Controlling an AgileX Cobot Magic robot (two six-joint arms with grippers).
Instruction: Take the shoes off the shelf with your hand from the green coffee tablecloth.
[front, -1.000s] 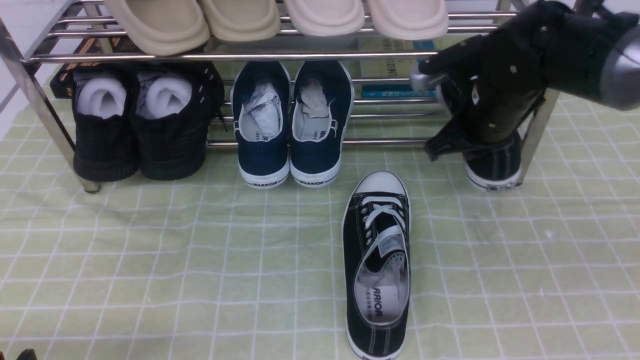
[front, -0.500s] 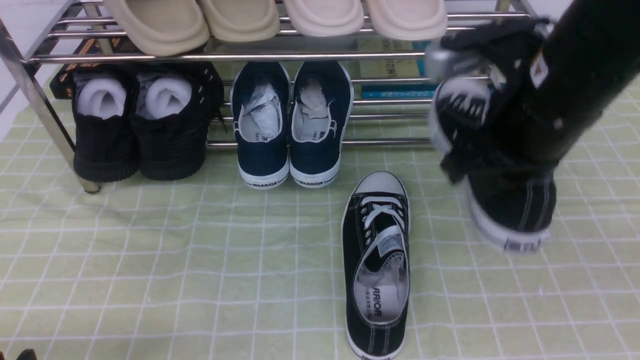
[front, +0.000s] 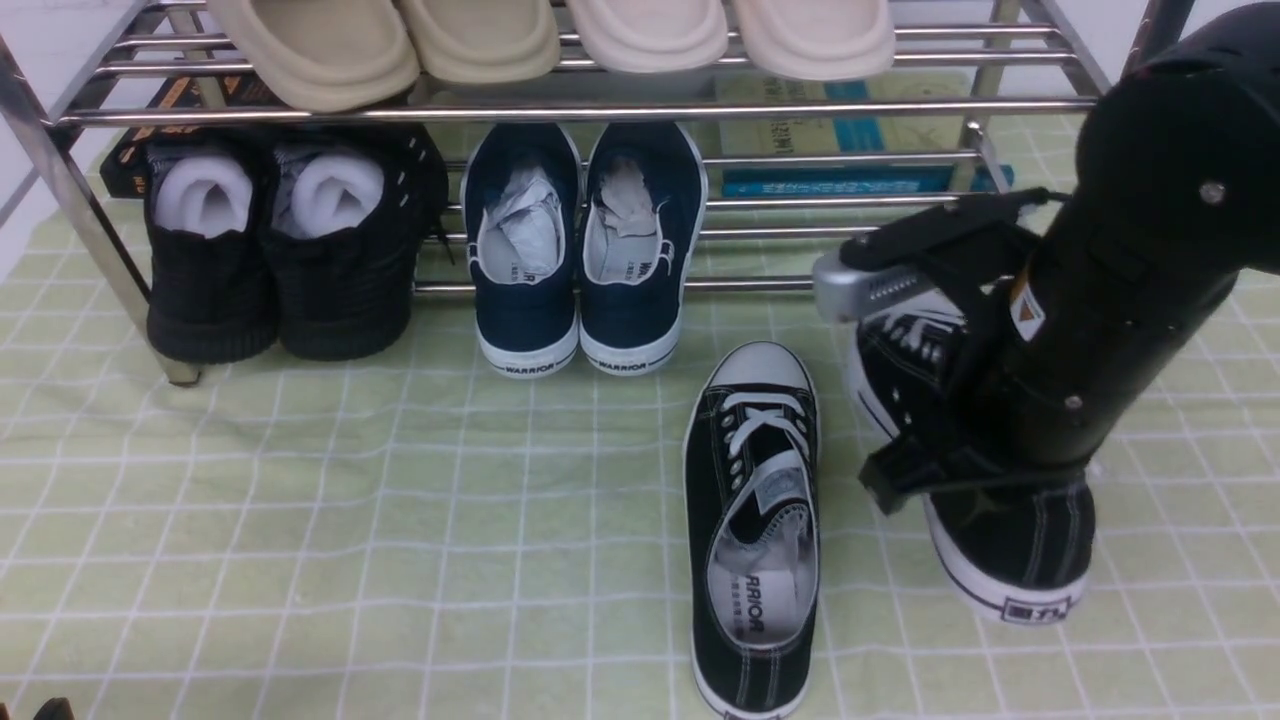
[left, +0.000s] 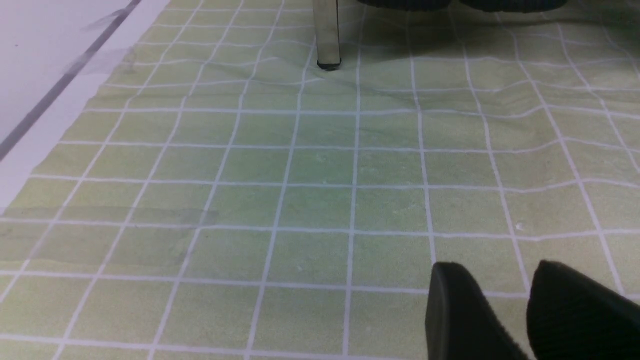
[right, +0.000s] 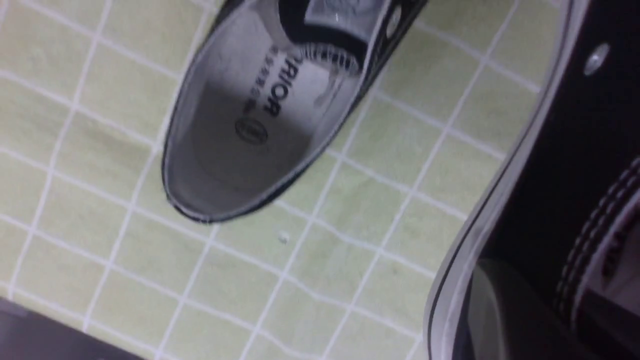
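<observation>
Front view: the right gripper (front: 930, 400) has brought the second black canvas sneaker with white toe and laces (front: 1050, 530) clear of the chrome tube rack (front: 760, 112); its mate (front: 715, 500) lies on the pale green gridded cloth (front: 400, 520). Only set-down likely remains.

Left wrist: left gripper (left: 500, 272) fingers slightly apart, holding nothing.

Right wrist: fingers narrow, pinching the sneaker's side.

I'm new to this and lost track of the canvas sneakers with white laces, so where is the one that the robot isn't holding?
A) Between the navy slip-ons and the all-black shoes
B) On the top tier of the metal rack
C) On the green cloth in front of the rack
C: the free sneaker lies on the green cloth, in front of the metal rack.
</observation>
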